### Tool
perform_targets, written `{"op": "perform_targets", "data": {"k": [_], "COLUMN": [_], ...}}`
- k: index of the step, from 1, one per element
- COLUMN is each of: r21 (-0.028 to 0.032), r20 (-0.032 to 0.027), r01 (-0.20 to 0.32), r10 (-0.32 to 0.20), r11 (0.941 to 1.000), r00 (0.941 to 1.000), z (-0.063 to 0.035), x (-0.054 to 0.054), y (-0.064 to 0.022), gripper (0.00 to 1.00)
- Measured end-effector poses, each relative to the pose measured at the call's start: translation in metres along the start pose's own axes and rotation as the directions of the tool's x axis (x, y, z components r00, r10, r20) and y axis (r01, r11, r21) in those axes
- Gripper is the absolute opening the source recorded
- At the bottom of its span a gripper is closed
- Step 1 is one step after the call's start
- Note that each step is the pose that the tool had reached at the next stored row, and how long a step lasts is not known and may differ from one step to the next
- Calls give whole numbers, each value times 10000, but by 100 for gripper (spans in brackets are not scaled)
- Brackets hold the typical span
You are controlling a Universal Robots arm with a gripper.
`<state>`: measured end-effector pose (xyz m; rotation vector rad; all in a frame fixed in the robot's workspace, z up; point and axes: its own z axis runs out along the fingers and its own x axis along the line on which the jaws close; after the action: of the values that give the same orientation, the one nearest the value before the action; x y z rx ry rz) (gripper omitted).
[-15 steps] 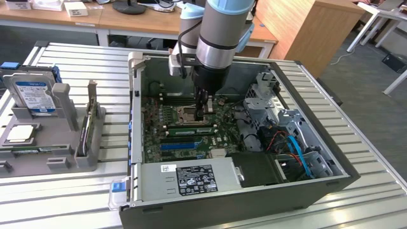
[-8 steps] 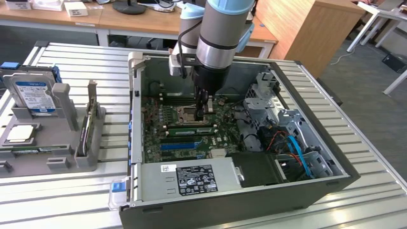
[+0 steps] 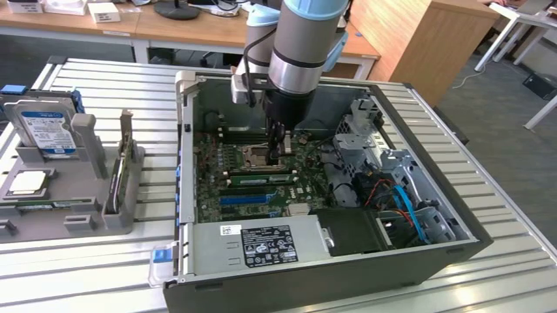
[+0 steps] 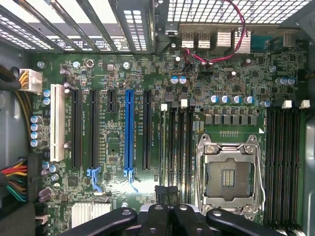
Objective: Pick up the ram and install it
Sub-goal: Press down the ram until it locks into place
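The ram (image 3: 257, 175) is a thin green stick lying along a memory slot on the motherboard, just in front of the CPU socket (image 3: 261, 155) inside the open computer case. My gripper (image 3: 278, 156) reaches straight down into the case, its fingertips just above the stick's end on the exterior view's right. Whether they touch it I cannot tell. In the wrist view my gripper (image 4: 167, 194) is shut over the black memory slots (image 4: 176, 147) beside the CPU socket (image 4: 229, 172). I see nothing held between the fingers.
A long blue connector slot (image 4: 129, 130) and black card slots lie beside the memory slots. The power supply (image 3: 261, 244) fills the case's near end, with drive cages and cables (image 3: 392, 189) at the exterior view's right. A grey holder (image 3: 61, 195) with a hard drive (image 3: 44, 130) stands outside the case.
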<state>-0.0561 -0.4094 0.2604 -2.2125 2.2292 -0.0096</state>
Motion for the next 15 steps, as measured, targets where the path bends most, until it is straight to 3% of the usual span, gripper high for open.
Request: {"op": "perform_targets", "data": {"k": [7, 15], "r21": [-2, -5], "r20": [-4, -9], "r01": [-552, -1348], "r10": [552, 1348], "r11": [9985, 9909], "r00": [9985, 9909], "z": [0, 0], "x": [0, 0], "y": [0, 1], "gripper": [11, 11]}}
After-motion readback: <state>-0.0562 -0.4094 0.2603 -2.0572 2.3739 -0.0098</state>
